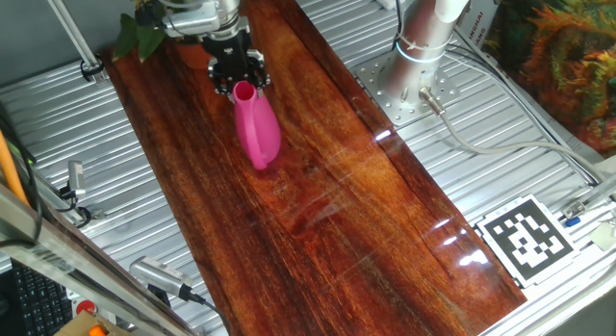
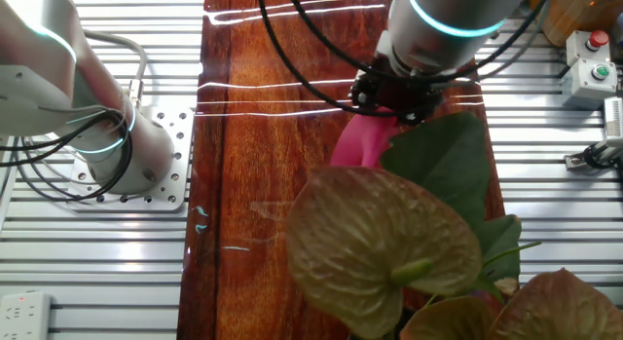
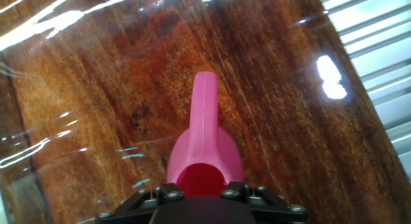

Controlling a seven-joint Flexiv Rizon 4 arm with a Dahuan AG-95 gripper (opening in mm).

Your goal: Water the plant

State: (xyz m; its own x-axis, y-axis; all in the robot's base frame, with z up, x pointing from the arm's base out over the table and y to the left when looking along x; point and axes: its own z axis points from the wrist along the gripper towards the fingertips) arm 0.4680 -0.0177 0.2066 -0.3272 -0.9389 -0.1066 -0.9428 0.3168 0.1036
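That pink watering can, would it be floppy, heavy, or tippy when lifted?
The pink watering can looks like moulded plastic, so probably stiff and light. Its long spout juts to one side, so it may swing in the gripper. Its glossy surface could be slippery.

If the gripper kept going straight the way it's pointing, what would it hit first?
Probably the pink watering can: the gripper sits right at its open top, and the wooden board lies beyond. Whether the fingers already touch it is unclear.

White, rounded cylindrical arm segments point(image 2: 58, 96) with a glowing cyan ring at each joint. Silver perforated round base plate point(image 1: 409, 86), bolted down. Black cables point(image 2: 321, 48) looping at 12 o'clock. Black screw-studded gripper body point(image 1: 236, 68).
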